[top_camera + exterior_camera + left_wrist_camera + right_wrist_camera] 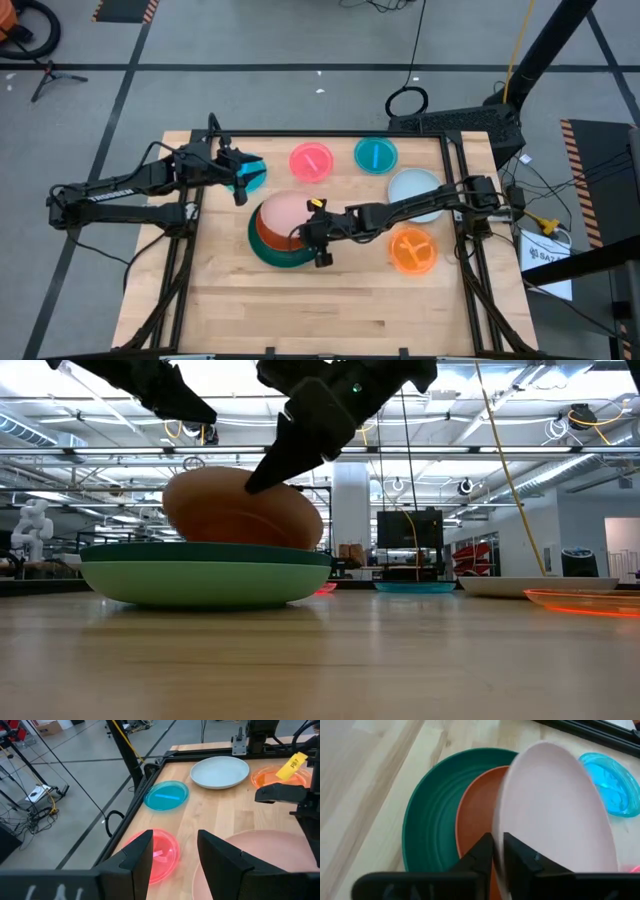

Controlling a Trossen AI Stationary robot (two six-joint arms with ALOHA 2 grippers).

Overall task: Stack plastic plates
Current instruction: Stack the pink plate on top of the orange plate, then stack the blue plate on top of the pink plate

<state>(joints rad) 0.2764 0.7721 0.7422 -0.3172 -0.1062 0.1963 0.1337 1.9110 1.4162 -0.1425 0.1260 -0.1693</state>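
Count: nine plastic plates on the table (300, 310); four are in the pile and five lie singly.
Left tool (238, 178): near the left edge, released; the left wrist view (175, 840) shows its fingers apart with nothing between them.
Left cyan plate (252, 177): small, just beside the left tool. The right wrist view (612, 785) shows it lying flat on the wood.
Pile, middle of the table: a light green plate (200, 582) is at the bottom, with a dark green plate (262, 252) on it and a red-orange plate (475, 820) inside that.
Pale pink plate (285, 212): on top of the pile, tilted, with its lower rim on the pile.
Right tool (302, 238): grasping the raised rim of the pale pink plate, with one finger on each face (497, 840).
Hot pink plate (310, 162): small, alone, near the far edge.
Far cyan plate (375, 155): small, beside the hot pink plate at the far edge.
Pale blue plate (410, 185): medium, towards the right edge and partly under the right arm.
Orange plate (412, 250): small, near the right edge.
Only in the low view: the light green plate under the dark green one.
Only in the high view: all five single plates at once.
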